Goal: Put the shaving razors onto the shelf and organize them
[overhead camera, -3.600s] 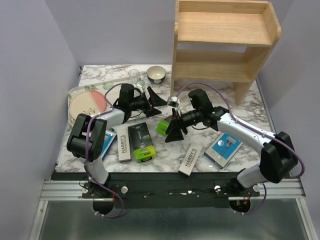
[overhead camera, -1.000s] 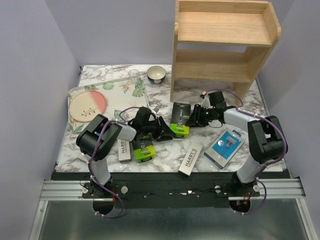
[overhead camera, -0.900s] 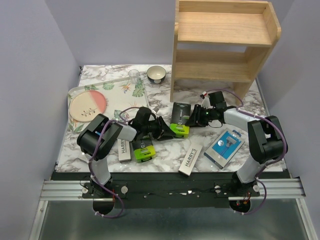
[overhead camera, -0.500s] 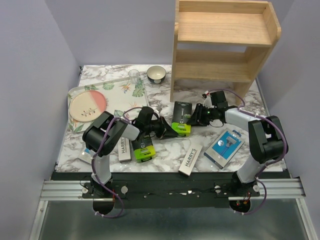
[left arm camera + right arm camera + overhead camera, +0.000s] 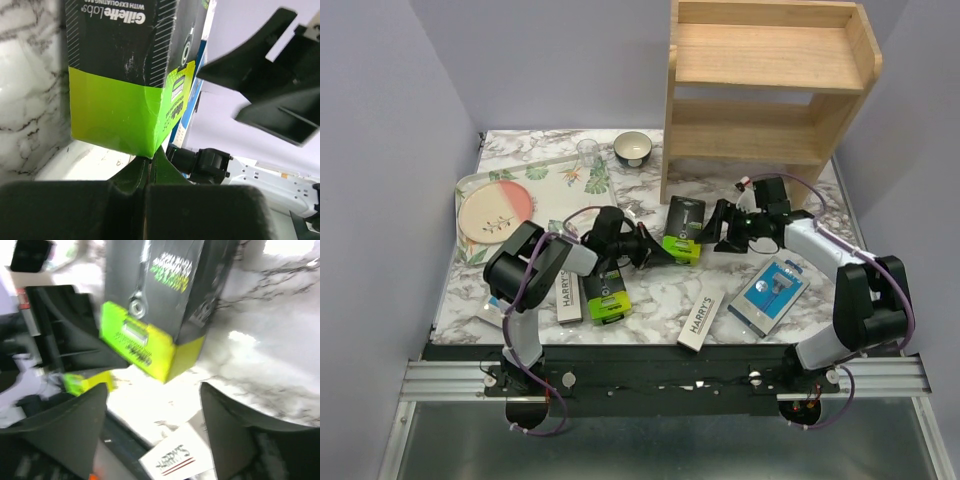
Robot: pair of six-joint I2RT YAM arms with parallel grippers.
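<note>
A black razor box with a lime-green end [image 5: 682, 228] [image 5: 125, 75] [image 5: 150, 305] lies on the marble table in front of the light-wood shelf [image 5: 770, 90]. My left gripper [image 5: 665, 250] [image 5: 149, 162] is shut, its tips touching the lower corner of the green end with nothing between them. Just right of that box, my right gripper [image 5: 720, 228] [image 5: 150, 425] stands open and holds nothing. A second black-and-green box [image 5: 605, 295], two white HARRY'S boxes [image 5: 567, 292] [image 5: 700, 318] [image 5: 175, 457] and a blue-and-white pack [image 5: 768, 295] lie nearer the front edge.
A floral tray [image 5: 565, 180] with a pink plate [image 5: 495, 210] sits at the back left. A clear glass [image 5: 588, 152] and a small bowl [image 5: 633, 148] stand near the shelf's left side panel. Purple walls close both sides.
My left gripper has shut and pushed right against the box's green end. My right gripper has opened and drawn back to the right, off the box, which has shifted slightly.
</note>
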